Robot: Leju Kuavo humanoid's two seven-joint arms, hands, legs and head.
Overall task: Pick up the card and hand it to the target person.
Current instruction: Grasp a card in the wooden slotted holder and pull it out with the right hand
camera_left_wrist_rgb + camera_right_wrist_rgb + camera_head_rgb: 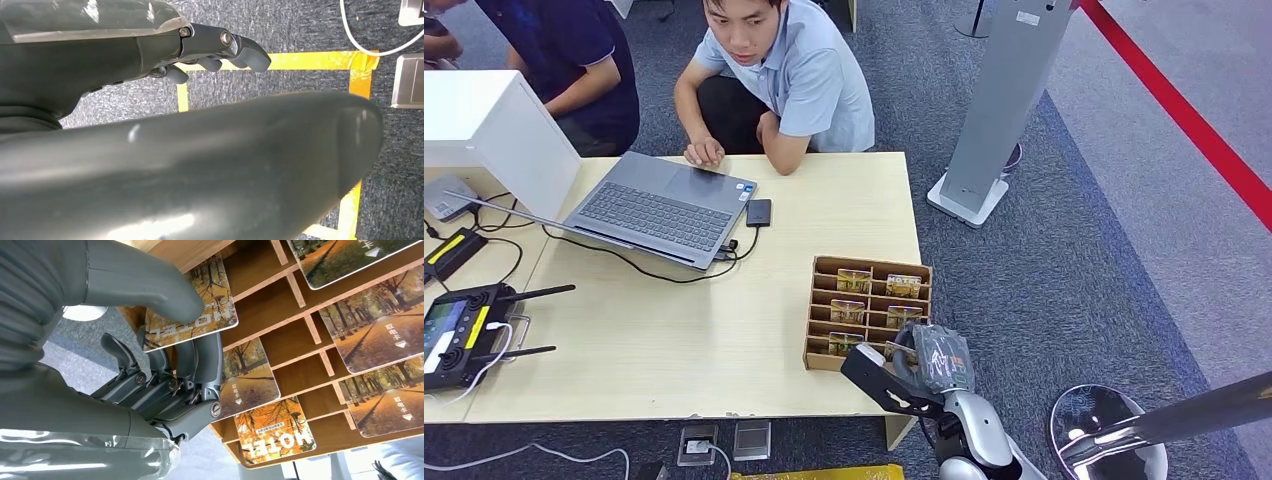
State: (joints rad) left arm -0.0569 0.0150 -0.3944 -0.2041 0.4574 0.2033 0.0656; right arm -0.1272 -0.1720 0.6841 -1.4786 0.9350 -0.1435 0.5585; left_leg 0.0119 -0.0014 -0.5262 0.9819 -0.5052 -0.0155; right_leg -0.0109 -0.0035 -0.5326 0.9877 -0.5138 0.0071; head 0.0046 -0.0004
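At rack's point(869, 300) near corner, right hand point(165, 375) pinching card point(192, 310), table edge point(724, 412) just beside

Laptop point(659, 205), remote controller point(459, 333), small black box.

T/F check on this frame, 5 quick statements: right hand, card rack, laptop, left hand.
1. The right hand pinches a hotel card between thumb and fingers. True.
2. The wooden card rack holds no cards. False: several cards sit in its slots.
3. The laptop is closed. False: it lies open on the table.
4. The left hand holds a card. False: it hangs over carpet with yellow floor tape, holding nothing.
5. A person in a light blue shirt leans on the table's far edge. True.
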